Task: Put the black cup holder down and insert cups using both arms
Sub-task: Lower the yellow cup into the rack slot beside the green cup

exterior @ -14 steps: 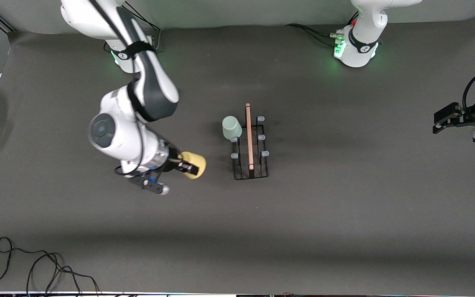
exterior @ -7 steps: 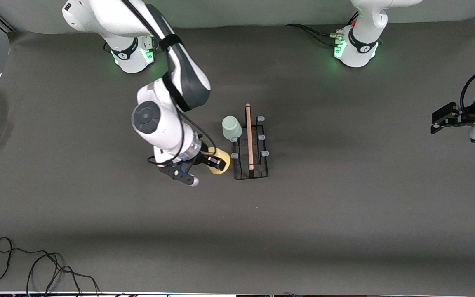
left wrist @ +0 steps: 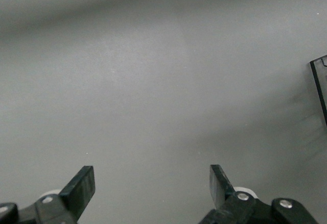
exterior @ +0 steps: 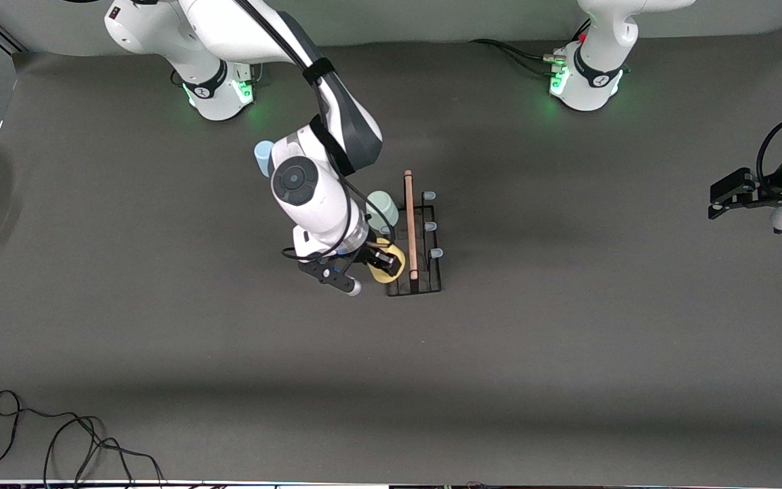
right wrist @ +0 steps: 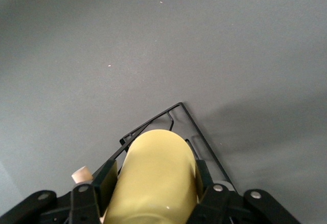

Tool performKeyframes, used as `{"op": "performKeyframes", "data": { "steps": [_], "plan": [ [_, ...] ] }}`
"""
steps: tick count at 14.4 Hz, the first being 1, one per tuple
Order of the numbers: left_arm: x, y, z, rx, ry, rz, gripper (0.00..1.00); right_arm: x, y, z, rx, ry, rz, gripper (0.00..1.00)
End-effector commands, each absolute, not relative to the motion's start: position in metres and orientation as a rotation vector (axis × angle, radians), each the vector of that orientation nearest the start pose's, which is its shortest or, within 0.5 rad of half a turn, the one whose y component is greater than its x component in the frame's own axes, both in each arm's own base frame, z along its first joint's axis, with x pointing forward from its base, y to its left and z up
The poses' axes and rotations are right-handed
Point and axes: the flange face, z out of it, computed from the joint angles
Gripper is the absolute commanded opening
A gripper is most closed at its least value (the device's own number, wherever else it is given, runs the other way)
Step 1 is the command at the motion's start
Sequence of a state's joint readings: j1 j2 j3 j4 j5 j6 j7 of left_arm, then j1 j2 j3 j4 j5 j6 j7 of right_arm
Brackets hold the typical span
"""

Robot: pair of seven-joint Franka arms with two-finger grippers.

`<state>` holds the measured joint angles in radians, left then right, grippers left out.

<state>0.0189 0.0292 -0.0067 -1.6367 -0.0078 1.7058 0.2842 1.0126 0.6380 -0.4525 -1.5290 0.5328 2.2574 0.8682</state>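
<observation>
The black cup holder point(exterior: 425, 272) stands mid-table, its wooden rod handle point(exterior: 409, 224) on top. The pale green cup point(exterior: 383, 207) sits upturned on a prong on the side toward the right arm's end. My right gripper point(exterior: 383, 261) is shut on the yellow cup point(exterior: 391, 268) and holds it tilted over the holder's nearest prong on that same side. In the right wrist view the yellow cup point(right wrist: 158, 178) fills my right gripper point(right wrist: 153, 175), above the holder's wire corner point(right wrist: 176, 112). The light blue cup point(exterior: 263, 157) stands partly hidden by the right arm. My left gripper point(exterior: 727, 197) waits open and empty point(left wrist: 153, 188).
A black cable point(exterior: 58, 441) lies coiled near the table's front edge at the right arm's end. A black wire corner point(left wrist: 318, 88) shows at the edge of the left wrist view. The two green-lit bases point(exterior: 218, 88) point(exterior: 584, 78) stand along the table's back.
My right arm has swung toward the holder, carrying the yellow cup from open table to over the holder's edge. This uncovered the light blue cup. The left gripper has barely moved.
</observation>
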Motion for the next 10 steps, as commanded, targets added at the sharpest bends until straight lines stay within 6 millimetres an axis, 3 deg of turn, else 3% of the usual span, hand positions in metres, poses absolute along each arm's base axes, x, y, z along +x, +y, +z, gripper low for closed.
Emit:
{"op": "performKeyframes", "data": {
  "steps": [1,3,4,5,8,10],
  "plan": [
    [0.575,0.002,0.591,-3.100,0.413,-0.050,1.00,0.573,0.447,0.313,-2.801,0.769,-0.045,0.00],
    [0.575,0.002,0.590,-3.101,0.413,-0.046,1.00,0.571,0.450,0.303,-2.813,0.765,-0.048,0.05],
    [0.575,0.002,0.590,-3.101,0.413,-0.046,1.00,0.570,0.451,0.300,-2.818,0.764,-0.047,0.22],
    [0.575,0.002,0.590,-3.101,0.413,-0.046,1.00,0.569,0.450,0.298,-2.821,0.765,-0.046,0.46],
    [0.574,0.002,0.590,-3.101,0.413,-0.043,1.00,0.570,0.450,0.299,-2.820,0.764,-0.047,0.67],
    [0.574,0.001,0.589,-3.101,0.415,-0.039,1.00,0.572,0.449,0.303,-2.817,0.763,-0.054,0.97]
  ]
}}
